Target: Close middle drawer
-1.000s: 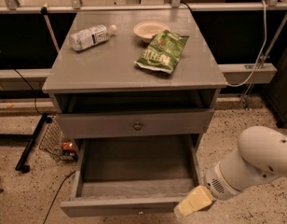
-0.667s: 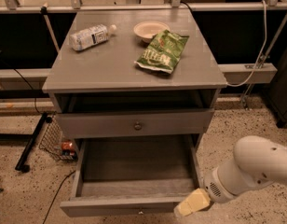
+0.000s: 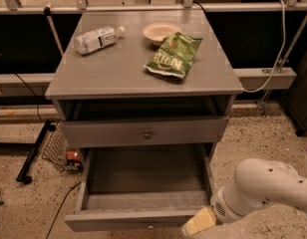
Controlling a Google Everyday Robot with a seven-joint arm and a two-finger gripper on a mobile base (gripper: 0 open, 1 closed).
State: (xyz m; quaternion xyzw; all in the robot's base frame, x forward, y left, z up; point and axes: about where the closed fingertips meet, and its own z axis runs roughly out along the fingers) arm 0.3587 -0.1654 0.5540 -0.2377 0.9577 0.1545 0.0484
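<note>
A: Gripper (image 3: 199,221) sits low, at the right end of the middle drawer (image 3: 133,218) front. Open or closed: cannot tell.
B: Drawer state?
A: Pulled far out, front running left from the gripper. Knob (image 3: 151,226) is well to its left. Contact with the front: can't confirm.
B: Risks?
A: The push would land off-centre, so the drawer may rack and bind. The gripper could slip off the right corner. The upper drawer (image 3: 143,131), above and beyond, looks closed.
</note>
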